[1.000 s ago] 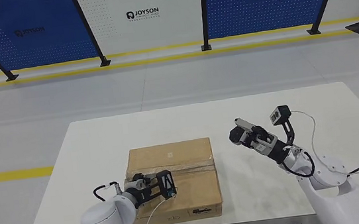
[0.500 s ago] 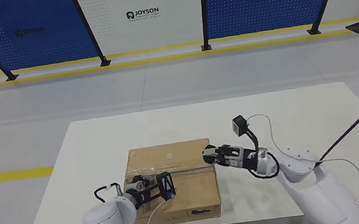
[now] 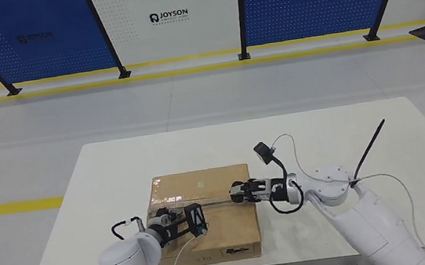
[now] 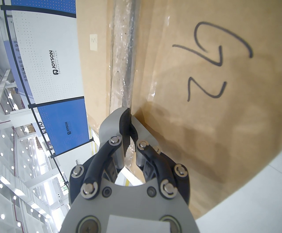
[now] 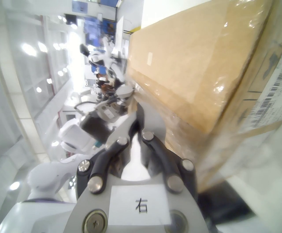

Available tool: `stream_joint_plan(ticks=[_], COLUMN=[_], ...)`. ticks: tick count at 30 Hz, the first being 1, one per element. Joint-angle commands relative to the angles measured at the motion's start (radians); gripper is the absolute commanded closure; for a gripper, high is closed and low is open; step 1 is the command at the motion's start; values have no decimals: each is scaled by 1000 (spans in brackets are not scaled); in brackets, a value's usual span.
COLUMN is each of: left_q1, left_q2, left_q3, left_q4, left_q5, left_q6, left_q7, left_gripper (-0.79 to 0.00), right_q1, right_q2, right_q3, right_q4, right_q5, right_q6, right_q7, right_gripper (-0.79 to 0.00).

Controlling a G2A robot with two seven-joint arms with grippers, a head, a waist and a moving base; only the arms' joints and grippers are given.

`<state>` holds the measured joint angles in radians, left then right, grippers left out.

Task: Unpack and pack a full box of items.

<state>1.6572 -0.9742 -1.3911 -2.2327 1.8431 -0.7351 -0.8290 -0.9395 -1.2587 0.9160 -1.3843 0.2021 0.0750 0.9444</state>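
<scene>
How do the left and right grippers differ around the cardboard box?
The left gripper is over the cardboard box's half on its own arm's side; the right gripper is near the opposite edge. The left gripper's tips touch the taped seam; whether the right gripper touches it is unclear. Both are shut, at the seam, pointing toward each other.

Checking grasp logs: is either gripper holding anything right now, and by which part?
Nothing visibly held: left gripper and right gripper both have fingers shut, empty, tips at the box's taped seam.
</scene>
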Motion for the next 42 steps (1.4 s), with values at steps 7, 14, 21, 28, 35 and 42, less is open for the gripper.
stream_joint_plan(ticks=[7,14,21,28,35,42], left_q1=[-4,-8,-4,0,10,33], left_q2=[-1,-2,-3,-4,-3,-2], left_q3=[-10,-24,-47,-71,-109,-160], left_q4=[2,7,8,7,5,-8], left_q5=[-3,-6,-29,-37,-48,-57], left_q6=[-8,-16,-20,-15,-18,-15], left_q7=[2,4,-2,-23,-38,-56], left_gripper=[0,0,-49,-314,-142,-108], right_q1=[25,39,47,51,47,44], right_q2=[-13,-21,-26,-31,-32,-32], right_q3=[-40,-62,-68,-72,-72,-68], right_q4=[42,73,83,84,84,80], right_q5=[-12,-26,-26,-22,-25,-30], right_q6=[2,3,-1,-4,-7,-5], right_q7=[-12,-25,-31,-31,-29,-23], right_gripper=[0,0,0,0,0,0])
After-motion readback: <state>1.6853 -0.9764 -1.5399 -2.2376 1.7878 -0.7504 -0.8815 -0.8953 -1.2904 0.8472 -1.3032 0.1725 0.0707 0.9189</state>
